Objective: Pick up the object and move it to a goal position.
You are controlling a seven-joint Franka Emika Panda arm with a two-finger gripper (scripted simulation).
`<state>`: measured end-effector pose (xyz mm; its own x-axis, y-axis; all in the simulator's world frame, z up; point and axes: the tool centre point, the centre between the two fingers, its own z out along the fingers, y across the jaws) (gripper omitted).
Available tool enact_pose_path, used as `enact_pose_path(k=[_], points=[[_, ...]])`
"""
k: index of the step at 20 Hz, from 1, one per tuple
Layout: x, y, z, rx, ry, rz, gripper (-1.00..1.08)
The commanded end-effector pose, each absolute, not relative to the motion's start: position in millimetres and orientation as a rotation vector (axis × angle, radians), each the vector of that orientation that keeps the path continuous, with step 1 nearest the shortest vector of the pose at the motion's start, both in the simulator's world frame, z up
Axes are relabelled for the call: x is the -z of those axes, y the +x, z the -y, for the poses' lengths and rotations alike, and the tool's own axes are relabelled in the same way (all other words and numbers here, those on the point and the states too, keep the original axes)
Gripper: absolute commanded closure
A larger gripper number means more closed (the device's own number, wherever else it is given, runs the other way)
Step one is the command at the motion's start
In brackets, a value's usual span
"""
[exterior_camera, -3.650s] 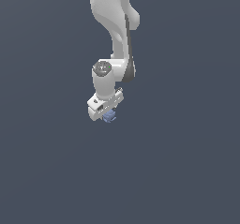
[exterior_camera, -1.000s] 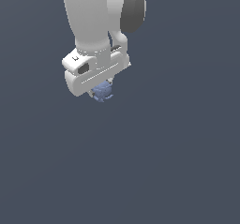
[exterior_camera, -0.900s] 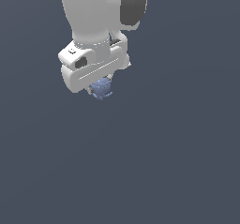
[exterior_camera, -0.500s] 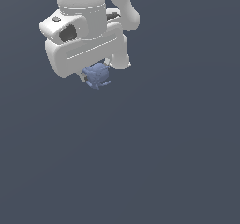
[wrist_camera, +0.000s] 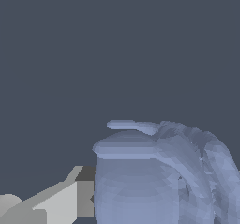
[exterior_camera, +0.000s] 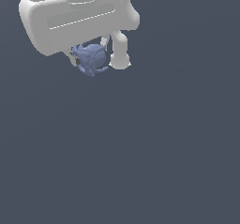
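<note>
The object [exterior_camera: 90, 58] is a small blue-grey lumpy, crab-like body with thin curved legs. It hangs under my white gripper [exterior_camera: 96, 59] at the upper left of the exterior view. The gripper is shut on it: one white finger [exterior_camera: 119, 54] shows on the exterior view's left of it, the other shows in part at its upper right. In the wrist view the object [wrist_camera: 159, 176] looms large and close, with one finger [wrist_camera: 56, 202] beside it. The object is held off the ground.
A plain dark grey-blue surface [exterior_camera: 154, 153] fills the rest of both views. No goal marker or other object shows. The hand's bulk [exterior_camera: 75, 17] hides what lies behind it.
The gripper, still holding the object, has come much closer to the exterior camera and moved up and to the exterior view's left; it now looks far larger.
</note>
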<state>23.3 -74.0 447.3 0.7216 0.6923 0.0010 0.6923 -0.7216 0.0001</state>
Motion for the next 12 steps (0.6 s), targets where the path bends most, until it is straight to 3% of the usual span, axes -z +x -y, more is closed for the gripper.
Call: enact_pose_path(k=[1,12], points=[[-460.5,27.0,74.6,0.0,-2.915,1.171,1.08],[-496.6,38.5,75.8,0.0,-2.915,1.171,1.08]])
